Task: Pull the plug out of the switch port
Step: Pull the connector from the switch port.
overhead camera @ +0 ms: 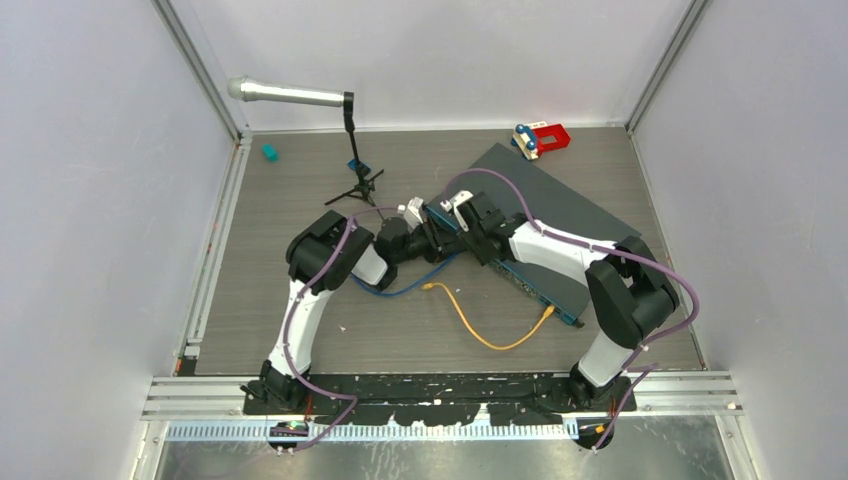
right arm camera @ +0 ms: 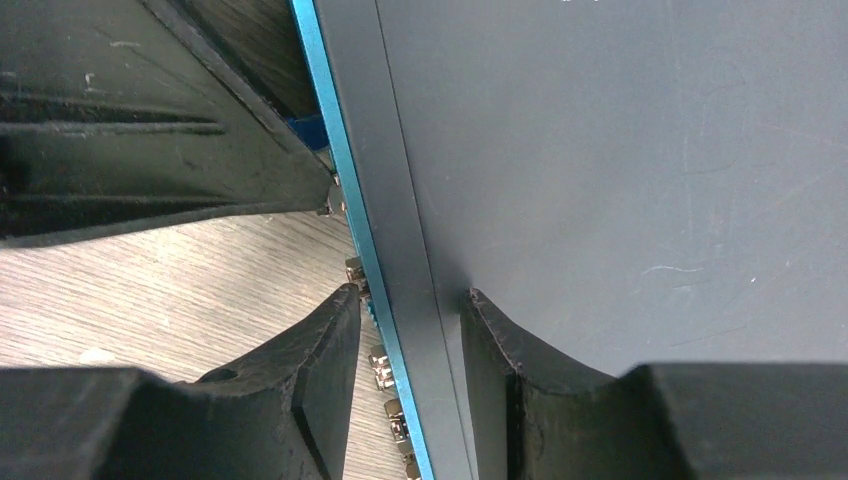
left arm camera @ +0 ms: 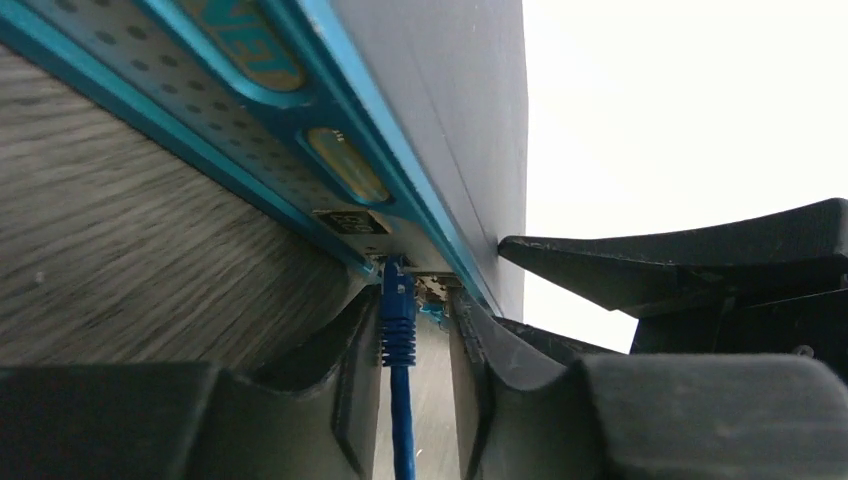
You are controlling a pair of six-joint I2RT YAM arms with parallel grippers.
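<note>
- Left gripper (left arm camera: 415,300): fingers spread, one on either side of the blue plug (left arm camera: 397,320). A gap shows on one side of the plug, so this is not a pinch.
- The plug sits in a port at the far-left end of the blue front edge (left arm camera: 250,130) of the switch (left arm camera: 450,100). Its blue cable (left arm camera: 402,420) runs back between the fingers towards the near side.
- Judgement on handling: the plug body is small, hard plastic and light, and the ribbed boot is softer. The latch tab is probably fragile. Take hold on the boot just behind the port, not on the limp cable.
- Right gripper (right arm camera: 410,295): straddles the front edge of the switch. One tip is at the port face and the other on the grey top, and both appear to touch. I read this as a bracing pinch.
- Judgement: the switch is a stiff, heavy metal box with a smooth top, and it may slide if unbraced.
- Room: the two grippers crowd each other at that corner. The table (overhead camera: 290,300) is open to the near left, which is the straight pull-out line.
- The orange cable (overhead camera: 480,325) lies nearer, with one end at the near-right ports. The microphone stand (overhead camera: 355,165) is far left, well apart.
</note>
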